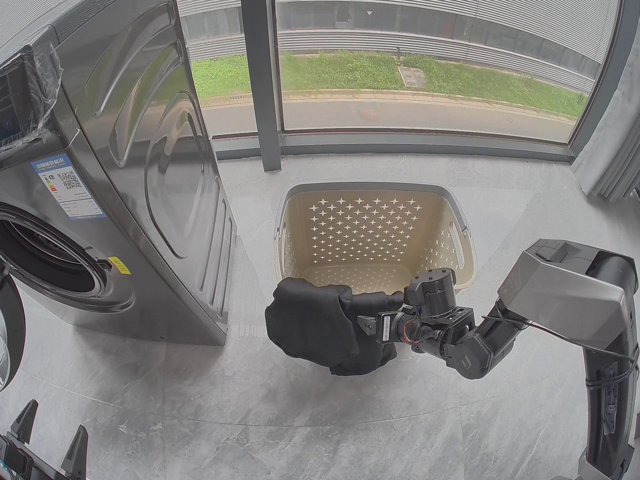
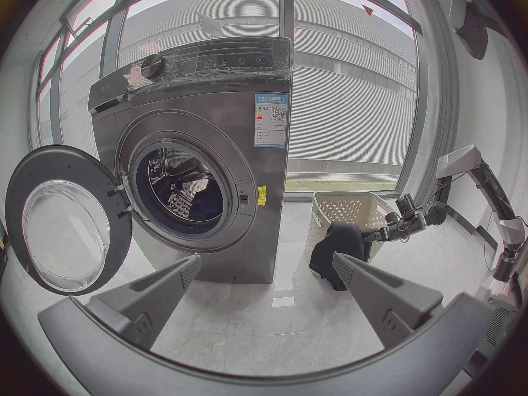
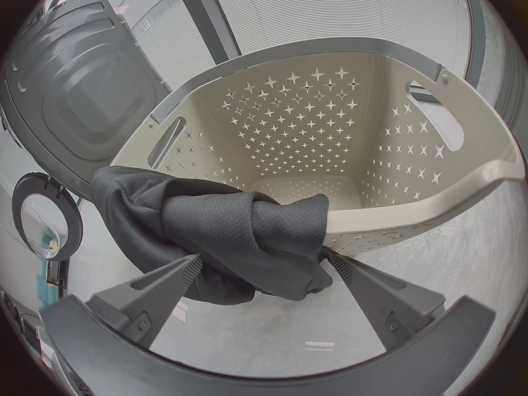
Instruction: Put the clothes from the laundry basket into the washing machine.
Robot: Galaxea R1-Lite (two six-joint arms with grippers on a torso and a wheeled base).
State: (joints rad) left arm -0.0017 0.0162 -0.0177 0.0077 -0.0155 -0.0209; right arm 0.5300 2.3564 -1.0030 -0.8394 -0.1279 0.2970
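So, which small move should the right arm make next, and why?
Probably move the right gripper a little further onto the dark garment and close on it. Its open jaws are around the garment at the near rim of the laundry basket, which looks otherwise empty, and the washing machine's door stands open.

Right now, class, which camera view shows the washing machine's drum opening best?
Left wrist view: the drum opening faces it squarely. The head view catches it obliquely; the right wrist view shows the machine's side.

Label (image 2: 271,120) w/ QR code (image 2: 278,113) on washer (image 2: 254,255); print illegible.
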